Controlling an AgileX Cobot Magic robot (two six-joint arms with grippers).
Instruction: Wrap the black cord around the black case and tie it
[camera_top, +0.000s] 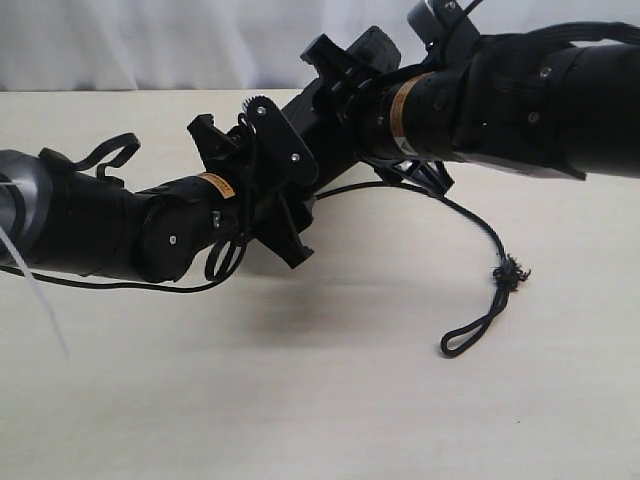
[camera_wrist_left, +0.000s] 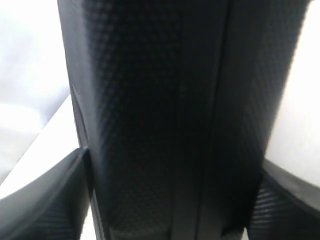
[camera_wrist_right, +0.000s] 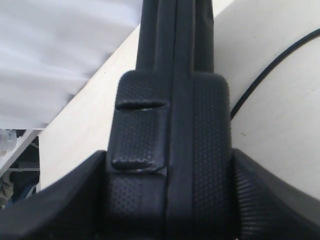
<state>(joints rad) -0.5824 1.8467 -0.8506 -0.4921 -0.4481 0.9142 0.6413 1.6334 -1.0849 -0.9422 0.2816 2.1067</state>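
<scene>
The black case (camera_top: 314, 128) is held up off the table between both arms. Most of it is hidden behind them in the exterior view. My left gripper (camera_top: 268, 175) is shut on one end; the case's textured wall (camera_wrist_left: 165, 115) fills the gap between its fingers (camera_wrist_left: 42, 205). My right gripper (camera_top: 352, 95) is shut on the other end, clamped on the case's edge beside a latch (camera_wrist_right: 141, 135). The black cord (camera_top: 470, 215) trails from under the case across the table to a frayed knot (camera_top: 512, 272) and a small loop (camera_top: 468, 335). A stretch of the cord (camera_wrist_right: 270, 75) shows in the right wrist view.
The pale table (camera_top: 320, 400) lies below, with the case's shadow on it. A white curtain (camera_top: 150, 40) hangs behind the far edge. Thin arm cables (camera_top: 110, 285) droop under the left arm.
</scene>
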